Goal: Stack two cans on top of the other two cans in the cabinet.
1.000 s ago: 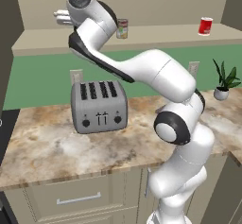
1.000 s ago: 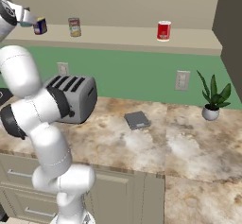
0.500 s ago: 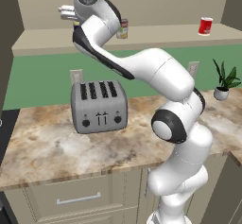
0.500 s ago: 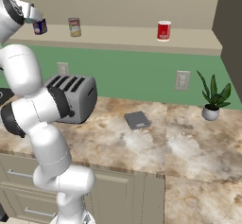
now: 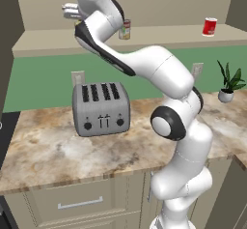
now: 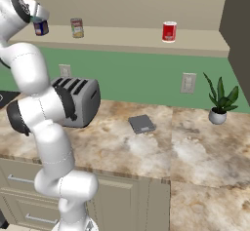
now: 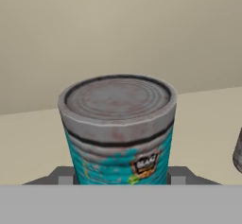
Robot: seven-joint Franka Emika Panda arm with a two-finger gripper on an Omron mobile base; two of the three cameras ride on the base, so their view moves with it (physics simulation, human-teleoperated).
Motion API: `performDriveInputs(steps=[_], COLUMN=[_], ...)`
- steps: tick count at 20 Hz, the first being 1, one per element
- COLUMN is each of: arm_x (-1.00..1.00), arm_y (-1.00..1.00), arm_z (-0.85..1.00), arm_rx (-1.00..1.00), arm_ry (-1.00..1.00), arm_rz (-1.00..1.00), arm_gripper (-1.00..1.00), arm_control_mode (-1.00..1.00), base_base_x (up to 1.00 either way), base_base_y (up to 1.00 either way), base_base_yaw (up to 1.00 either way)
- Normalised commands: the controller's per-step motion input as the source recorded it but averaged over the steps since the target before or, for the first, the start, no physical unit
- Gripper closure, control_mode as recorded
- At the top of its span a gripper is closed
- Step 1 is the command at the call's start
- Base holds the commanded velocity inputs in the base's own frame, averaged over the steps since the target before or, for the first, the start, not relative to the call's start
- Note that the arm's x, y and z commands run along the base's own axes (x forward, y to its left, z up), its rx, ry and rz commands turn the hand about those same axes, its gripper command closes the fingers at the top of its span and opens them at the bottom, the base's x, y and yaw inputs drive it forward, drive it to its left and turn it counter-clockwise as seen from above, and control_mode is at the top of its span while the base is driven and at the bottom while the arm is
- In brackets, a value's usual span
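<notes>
**Teal can pinched in the fingers, up at the left end of the cabinet shelf**

You have the white arm reaching high and to the left, its hand up at the wide beige open cabinet (image 5: 159, 35) with the tan back wall and pale flat shelf. In the hand view the teal-blue can with silvery rims (image 7: 118, 133) stands upright right in front of the camera, its ringed grey lid facing up, and the gripper (image 7: 120, 178) has its fingers (image 7: 61, 176) pressed against the can's two sides, pinching it.

In the right base view you can see the short dark blue can with yellow and red marks (image 6: 41, 27) at the left end of the shelf, just beside the white hand, with a sliver of teal showing right above it. Whether the teal can touches the dark blue one you cannot tell from here. The pale can with the red-and-tan label (image 6: 76, 28) stands upright on the shelf a little to the right of that. The bright red can with a white top (image 6: 169, 31) stands well apart, further right along the same shelf.

Below the shelf, on the marbled stone tabletop (image 6: 146, 149), you have a silver four-slot toaster (image 5: 100, 108), a small flat dark grey square pad (image 6: 141, 124), and a green potted plant in a pale pot (image 6: 218, 103) near the right wall.
</notes>
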Motion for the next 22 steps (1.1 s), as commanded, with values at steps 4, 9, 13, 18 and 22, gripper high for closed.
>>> performDriveInputs(steps=[4,9,13,18,22], arm_x=[0.07,0.10,0.12,0.10,0.15], arm_y=[0.02,0.08,0.07,0.06,0.04], arm_z=[0.04,0.03,0.00,-0.04,0.02], arm_rx=[0.00,0.00,0.00,-0.01,0.00], arm_ry=[0.00,0.00,0.00,0.00,0.00], arm_rz=[0.00,0.00,0.01,0.04,0.01], arm_gripper=[1.00,1.00,1.00,1.00,1.00], arm_control_mode=[-1.00,-1.00,-1.00,-1.00,-1.00], base_base_x=[0.00,0.00,0.00,0.00,0.00], base_base_y=[0.00,0.00,0.00,0.00,0.00], base_base_yaw=[0.00,0.00,0.00,0.00,0.00])
